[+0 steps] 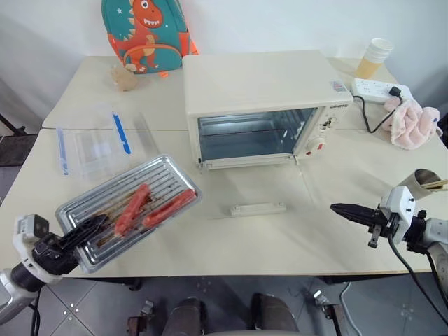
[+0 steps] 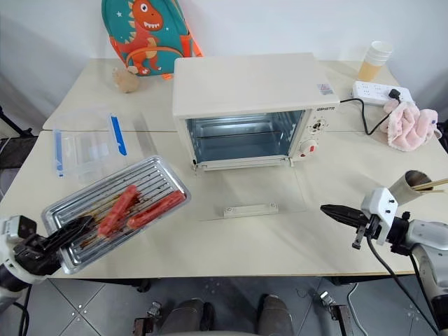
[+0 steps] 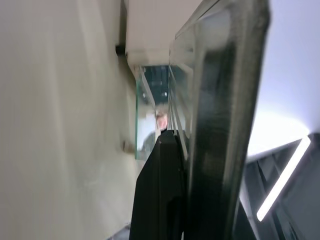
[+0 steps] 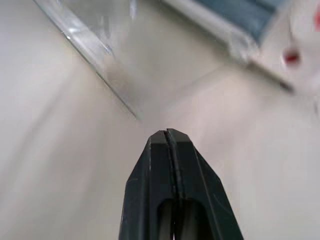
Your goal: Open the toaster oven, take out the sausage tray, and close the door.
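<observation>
- Sitting on the cream surface [image 1: 280, 245] at about eight o'clock from the middle of the head view, the sausage tray [image 1: 129, 208] lies slanted near the front left edge, well out of the toaster oven [image 1: 262, 105]
- Two red sausages [image 1: 150, 206] lie side by side on the ribbed bottom of the tray, running along its length
- The left claw [image 1: 89, 228] is clamped on the near corner of the sausage tray, at about eight o'clock in the head view; the left wrist view shows a black finger [image 3: 160, 195] pressed against the tray's metal rim
- The toaster oven stands at twelve o'clock, its inside bare and lit, knobs and a red button on its right panel
- The door [image 1: 255, 189] is folded down flat onto the surface in front of the oven, its cream bar handle [image 1: 257, 208] lying at six o'clock from the oven mouth
- The right claw [image 1: 348, 209] hangs over the surface at about four o'clock, fingers pressed together on nothing, pointing toward the door handle but apart from it
- A clear plastic box [image 1: 94, 147] with blue strips sits at eleven o'clock from the tray
- A dinosaur backpack [image 1: 145, 31], a power strip [image 1: 378, 89], a paper cup [image 1: 376, 57] and a pink cloth [image 1: 413, 122] line the far side
</observation>
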